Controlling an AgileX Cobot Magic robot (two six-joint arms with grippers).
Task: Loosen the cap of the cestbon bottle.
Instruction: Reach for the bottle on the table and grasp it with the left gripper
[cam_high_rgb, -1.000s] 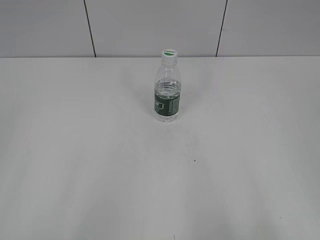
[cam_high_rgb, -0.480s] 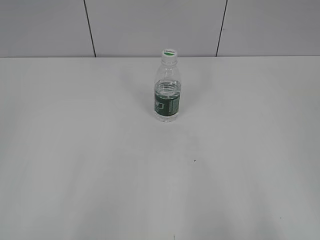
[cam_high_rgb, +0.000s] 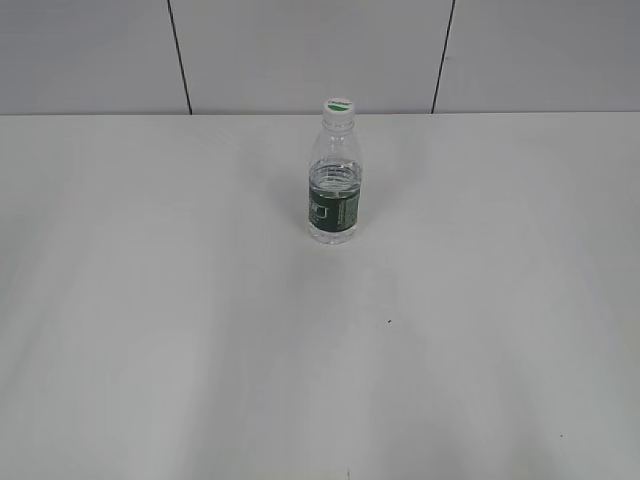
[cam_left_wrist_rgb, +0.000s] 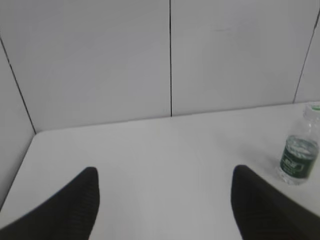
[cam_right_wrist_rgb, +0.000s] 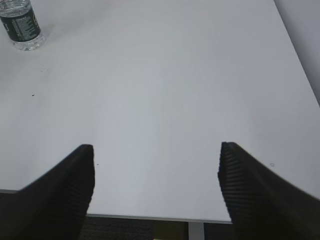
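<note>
While cestbon bottle (cam_high_rgb: 334, 195) stands upright w/ cap (cam_high_rgb: 339, 107) on | L hand (cam_left_wrist_rgb: 165, 200) spread | R hand (cam_right_wrist_rgb: 156, 170) spread

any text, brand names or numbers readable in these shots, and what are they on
No text reads clearly in any view.
Cestbon bottle, dark green label band: pale printing and a small square mark, too small and blurred to read.
Cap: a green leaf-like logo on the white top, no legible letters.
Table and wall panels: no writing.
</note>
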